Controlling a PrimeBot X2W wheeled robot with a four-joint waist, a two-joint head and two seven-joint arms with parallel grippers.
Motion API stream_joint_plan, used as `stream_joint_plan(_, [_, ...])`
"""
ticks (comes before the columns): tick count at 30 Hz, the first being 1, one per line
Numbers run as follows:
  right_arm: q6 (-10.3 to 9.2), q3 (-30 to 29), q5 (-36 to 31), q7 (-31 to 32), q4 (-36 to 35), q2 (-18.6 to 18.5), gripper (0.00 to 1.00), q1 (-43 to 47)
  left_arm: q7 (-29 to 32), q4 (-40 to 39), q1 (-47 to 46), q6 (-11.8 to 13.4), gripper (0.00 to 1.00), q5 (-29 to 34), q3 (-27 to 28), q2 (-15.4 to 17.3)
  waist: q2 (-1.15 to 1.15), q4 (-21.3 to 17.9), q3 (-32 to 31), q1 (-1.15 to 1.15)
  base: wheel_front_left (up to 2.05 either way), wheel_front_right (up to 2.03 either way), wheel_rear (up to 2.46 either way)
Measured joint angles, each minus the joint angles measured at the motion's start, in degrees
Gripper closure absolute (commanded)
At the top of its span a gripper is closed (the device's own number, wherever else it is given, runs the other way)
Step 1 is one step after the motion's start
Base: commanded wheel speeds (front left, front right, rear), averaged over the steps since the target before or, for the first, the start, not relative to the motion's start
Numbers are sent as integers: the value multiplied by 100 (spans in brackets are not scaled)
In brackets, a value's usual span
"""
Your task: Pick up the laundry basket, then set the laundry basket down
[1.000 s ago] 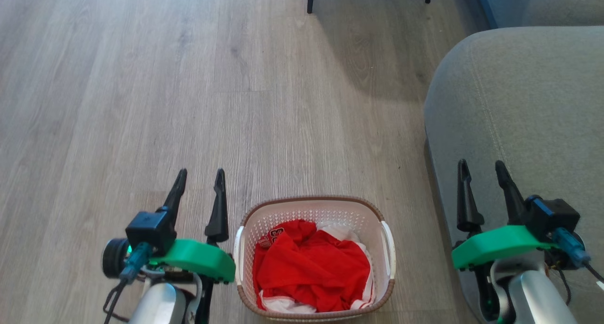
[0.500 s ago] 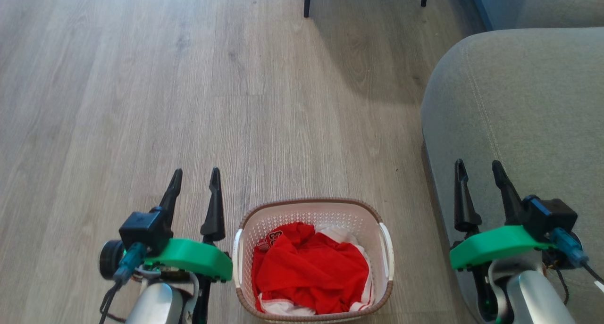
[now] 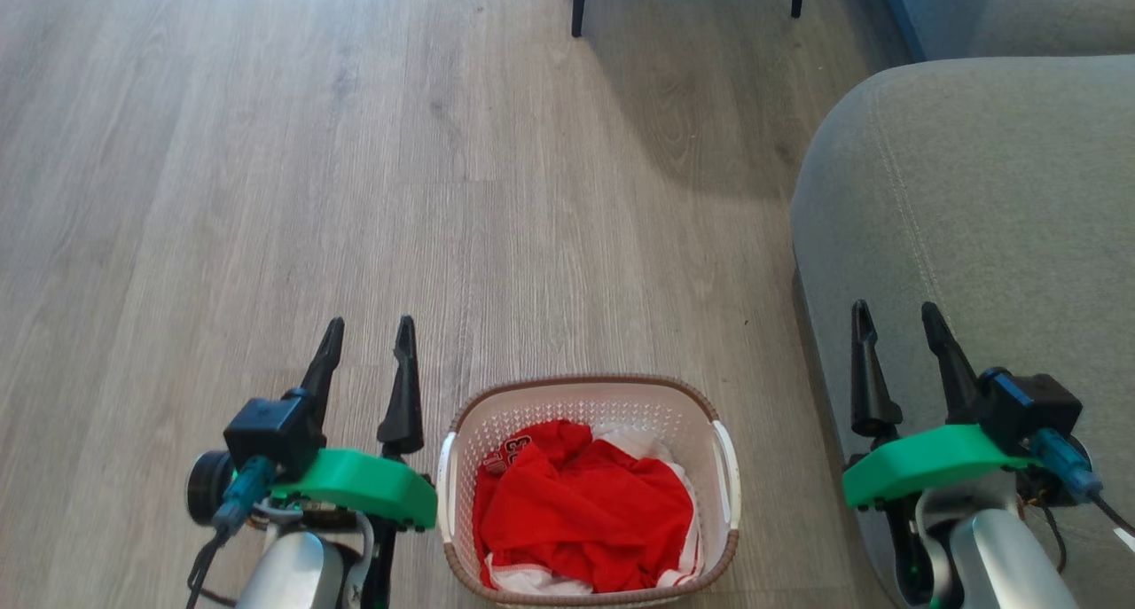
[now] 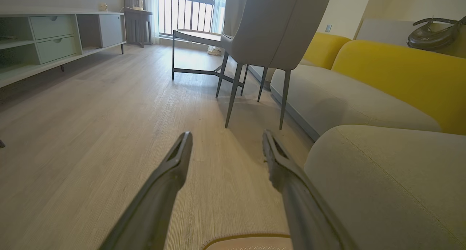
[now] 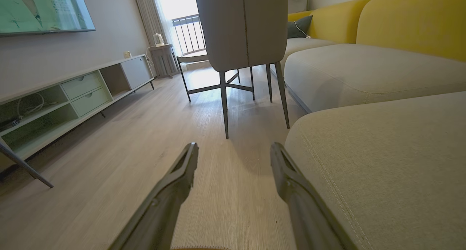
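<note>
Left hand (image 3: 370,322) spread, seemingly wooden floor (image 3: 266,192), grey sofa (image 3: 975,192)

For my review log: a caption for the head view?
Laundry basket of red clothes on floor between open left gripper and open right gripper, beside sofa.

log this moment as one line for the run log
phase: pre-grasp | laundry basket: on floor between arms, untouched | left tool: open, empty, beside basket | right tool: open, empty, by sofa edge

floor (image 3: 355,192): pale wood planks before me | my right: grey sofa (image 3: 975,237), yellow back | ahead: grey chair (image 4: 273,24) on dark legs, small table (image 4: 196,34) | by wall: low pale-green cabinet (image 4: 54,35) | daylight through balcony window (image 4: 189,6)
</note>
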Motion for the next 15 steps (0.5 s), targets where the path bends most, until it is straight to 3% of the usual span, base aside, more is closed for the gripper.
stream_joint_plan(15, [-1,-1,0,0,4,1,0,0,0,0,2,-5,0,-71,1,0,0,-28,-12,0,0,0,0])
